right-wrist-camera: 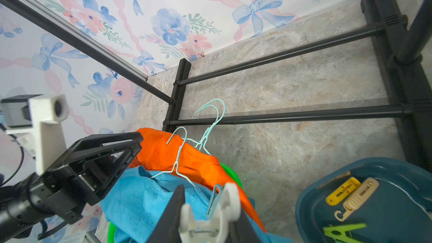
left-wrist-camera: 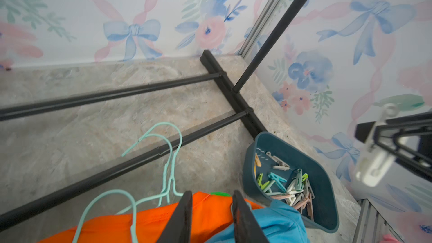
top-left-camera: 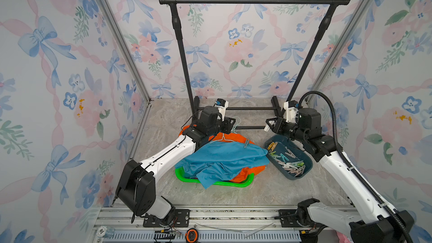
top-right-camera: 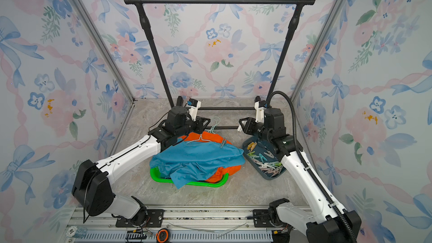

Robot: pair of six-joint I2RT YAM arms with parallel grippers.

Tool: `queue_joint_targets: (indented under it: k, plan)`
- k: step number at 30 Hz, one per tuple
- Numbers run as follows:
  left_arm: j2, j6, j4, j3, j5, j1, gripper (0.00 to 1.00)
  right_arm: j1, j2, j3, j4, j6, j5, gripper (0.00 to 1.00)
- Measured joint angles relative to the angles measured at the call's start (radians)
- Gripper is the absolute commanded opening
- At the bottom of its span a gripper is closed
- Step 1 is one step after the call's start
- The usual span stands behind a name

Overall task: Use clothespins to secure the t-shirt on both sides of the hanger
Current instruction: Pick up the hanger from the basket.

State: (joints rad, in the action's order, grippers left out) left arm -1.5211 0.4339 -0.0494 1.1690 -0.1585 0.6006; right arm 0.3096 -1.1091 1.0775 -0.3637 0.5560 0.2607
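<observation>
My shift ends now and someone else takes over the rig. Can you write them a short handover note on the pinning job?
Left gripper: open, empty, over the orange shirt.
Right gripper: shut on a white clothespin, raised beside the pile.
Blue t-shirt lies on its hanger atop the green basket; spare clothespins in the dark-blue tray.
Done: grey-blue clothespin clipped on the shoulder nearer the tray.
Left: the other shoulder, partly hidden by the left arm; no pin seen there.
</observation>
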Motion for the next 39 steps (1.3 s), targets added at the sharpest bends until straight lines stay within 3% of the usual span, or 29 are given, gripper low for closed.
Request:
queue_joint_targets:
  k: [8,18,24,34,39]
  plan:
    - [-0.153,0.033,-0.110,0.006,-0.003,-0.047,0.31,0.000,0.010,-0.044,0.016,-0.003,0.000,0.29]
    - [-0.240,0.043,-0.118,0.076,-0.002,-0.047,0.27,0.000,0.017,-0.071,0.032,-0.011,0.000,0.29]
    - [-0.229,0.042,-0.126,0.074,0.043,-0.045,0.34,0.000,0.017,-0.071,0.039,-0.018,0.000,0.30]
    - [-0.047,0.050,-0.127,0.020,0.106,-0.039,0.37,0.000,0.017,-0.071,0.047,-0.018,0.001,0.30]
    - [-0.076,0.058,-0.127,-0.011,0.092,-0.047,0.37,0.000,0.017,-0.071,0.047,-0.018,0.004,0.30]
